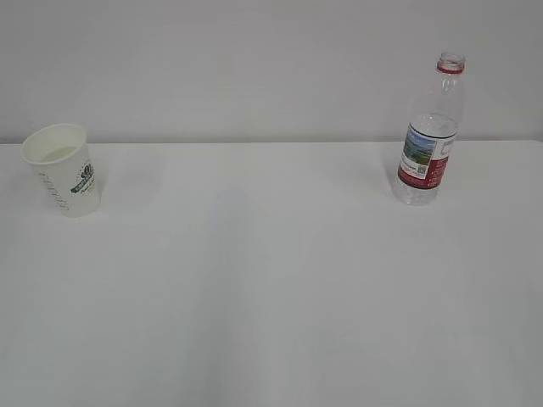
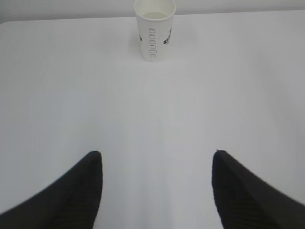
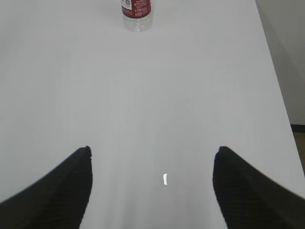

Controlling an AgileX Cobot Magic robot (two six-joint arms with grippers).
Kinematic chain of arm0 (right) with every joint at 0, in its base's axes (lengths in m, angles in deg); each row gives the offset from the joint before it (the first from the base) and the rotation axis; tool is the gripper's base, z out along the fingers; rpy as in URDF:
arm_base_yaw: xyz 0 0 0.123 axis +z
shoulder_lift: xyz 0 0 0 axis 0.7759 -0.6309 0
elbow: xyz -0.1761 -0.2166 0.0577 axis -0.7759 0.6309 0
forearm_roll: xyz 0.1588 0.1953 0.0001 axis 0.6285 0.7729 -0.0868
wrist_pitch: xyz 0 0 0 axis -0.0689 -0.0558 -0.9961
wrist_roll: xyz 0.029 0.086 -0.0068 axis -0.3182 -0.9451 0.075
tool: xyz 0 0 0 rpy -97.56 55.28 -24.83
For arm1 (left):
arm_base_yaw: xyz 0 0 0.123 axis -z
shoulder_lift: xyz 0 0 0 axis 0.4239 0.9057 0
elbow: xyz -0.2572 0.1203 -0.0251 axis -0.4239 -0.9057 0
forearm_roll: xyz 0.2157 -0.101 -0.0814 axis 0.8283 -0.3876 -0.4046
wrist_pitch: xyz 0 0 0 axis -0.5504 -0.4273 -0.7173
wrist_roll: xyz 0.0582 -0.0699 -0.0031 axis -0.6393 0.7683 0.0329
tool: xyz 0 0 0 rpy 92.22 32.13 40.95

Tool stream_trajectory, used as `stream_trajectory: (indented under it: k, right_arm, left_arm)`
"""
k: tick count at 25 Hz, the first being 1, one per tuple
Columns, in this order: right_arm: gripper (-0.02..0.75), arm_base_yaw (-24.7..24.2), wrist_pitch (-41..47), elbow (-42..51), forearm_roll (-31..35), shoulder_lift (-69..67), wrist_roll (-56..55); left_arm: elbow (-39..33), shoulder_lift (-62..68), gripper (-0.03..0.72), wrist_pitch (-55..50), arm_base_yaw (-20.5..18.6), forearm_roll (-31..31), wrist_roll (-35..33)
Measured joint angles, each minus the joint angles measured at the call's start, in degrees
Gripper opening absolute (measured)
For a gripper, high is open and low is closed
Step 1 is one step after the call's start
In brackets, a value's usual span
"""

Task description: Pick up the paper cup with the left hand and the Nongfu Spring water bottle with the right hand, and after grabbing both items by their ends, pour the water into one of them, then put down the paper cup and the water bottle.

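The paper cup [image 1: 64, 170] stands upright at the far left of the white table, with its green logo facing right; the left wrist view has this cup [image 2: 154, 28] far ahead, top centre. My left gripper [image 2: 156, 153] is open, well short of it, nothing between its black fingers. The Nongfu Spring water bottle [image 1: 428, 134] stands upright and uncapped at the far right. Only the bottle's lower part [image 3: 137, 14] reaches the right wrist view. My right gripper [image 3: 152, 149] is open and empty, far from the bottle. Neither gripper appears in the exterior view.
The white table [image 1: 271, 288] fills the scene, with a pale wall behind it. Its right edge [image 3: 281, 86] runs down the right wrist view, floor beyond. A small white scrap [image 3: 165, 179] lies on the table between the right fingers.
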Motion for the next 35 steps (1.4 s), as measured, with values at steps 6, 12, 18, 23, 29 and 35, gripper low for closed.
stream_trajectory:
  k: [6,12,18,23,29,35]
  right_arm:
    - [0.593,0.00,0.13,0.00,-0.13,1.98,0.00]
    - [0.593,0.00,0.13,0.00,-0.13,1.98,0.00]
    - [0.592,0.00,0.13,0.00,-0.13,1.98,0.00]
    - [0.590,0.00,0.13,0.00,-0.13,1.98,0.00]
    - [0.590,0.00,0.13,0.10,-0.13,1.98,0.00]
    - [0.590,0.00,0.13,0.10,0.64,1.98,0.00]
  left_arm:
    - [-0.09,0.00,0.524,-0.08,0.00,-0.68,0.00]
    - [-0.09,0.00,0.524,-0.08,0.00,-0.68,0.00]
    - [-0.09,0.00,0.524,-0.08,0.00,-0.99,0.00]
    - [-0.09,0.00,0.524,-0.08,0.00,-1.10,0.00]
    - [-0.09,0.00,0.524,-0.08,0.00,-1.10,0.00]
    - [-0.09,0.00,0.524,-0.08,0.00,1.50,0.00]
